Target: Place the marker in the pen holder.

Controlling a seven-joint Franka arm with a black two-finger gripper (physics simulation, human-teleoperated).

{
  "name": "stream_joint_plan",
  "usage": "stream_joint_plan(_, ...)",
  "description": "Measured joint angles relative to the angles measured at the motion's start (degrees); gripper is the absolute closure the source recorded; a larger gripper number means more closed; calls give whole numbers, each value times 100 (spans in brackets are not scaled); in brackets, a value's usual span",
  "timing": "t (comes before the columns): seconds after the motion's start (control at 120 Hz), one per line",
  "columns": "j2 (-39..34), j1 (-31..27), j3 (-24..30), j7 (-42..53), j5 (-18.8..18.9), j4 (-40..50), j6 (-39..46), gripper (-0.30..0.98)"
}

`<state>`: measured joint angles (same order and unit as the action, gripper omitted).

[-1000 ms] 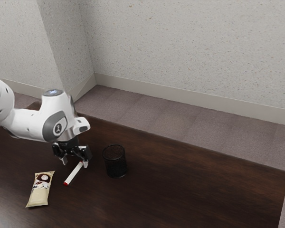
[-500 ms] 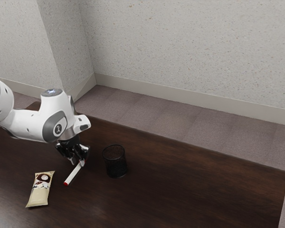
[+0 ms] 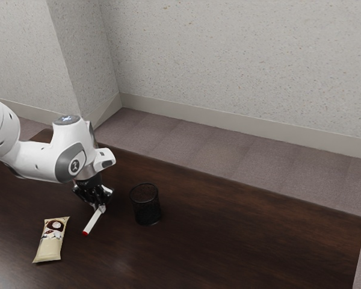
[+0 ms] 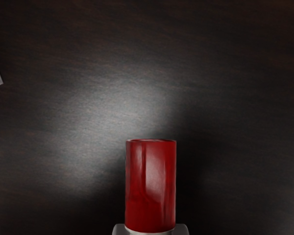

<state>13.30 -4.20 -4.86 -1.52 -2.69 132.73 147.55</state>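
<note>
"What's the claw (image 3: 101, 208) doing?"
"Holding the marker (image 3: 92, 223), a finger on either side, with the red end sticking out."
"Is the marker in the pen holder (image 3: 146, 209)?"
"No, it's outside, between that and the snack packet (image 3: 50, 242). The holder stands upright on the desk (image 3: 246, 232)."
"Is the marker touching the desk?"
"I can't tell."

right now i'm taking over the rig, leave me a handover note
Gripper: shut on the marker, away from its red end.
Black mesh pen holder: upright on the table, to the exterior view's right of the gripper.
Wrapped snack bar: lying apart, not part of the job.
Done: marker gripped.
Left: raise it clear, bring it over the pen holder, lower it in, release.
</note>
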Motion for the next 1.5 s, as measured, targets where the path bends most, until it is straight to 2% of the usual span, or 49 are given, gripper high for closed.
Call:
stream_joint_plan(0.2,-231,108,-11,-93,116,-11,-12,77)
stream_joint_plan(0.333,-706,337,-11,-155,466,-25,-22,78)
stream_joint_plan(0.467,-1054,496,-16,-220,893,-36,-11,79)
stream_joint_plan(0.658,-1779,722,55,-309,1788,-36,97,79)
stream_joint_plan(0.767,-2131,1023,68,-378,2073,-25,189,79)
stream_joint_plan(1.092,-2427,1470,266,-799,2207,427,1158,79)
stream_joint_plan(1.383,-2625,1550,409,-1210,2193,821,1423,79)
stream_joint_plan(1.5,-2553,1483,396,-1334,2367,816,1462,79)
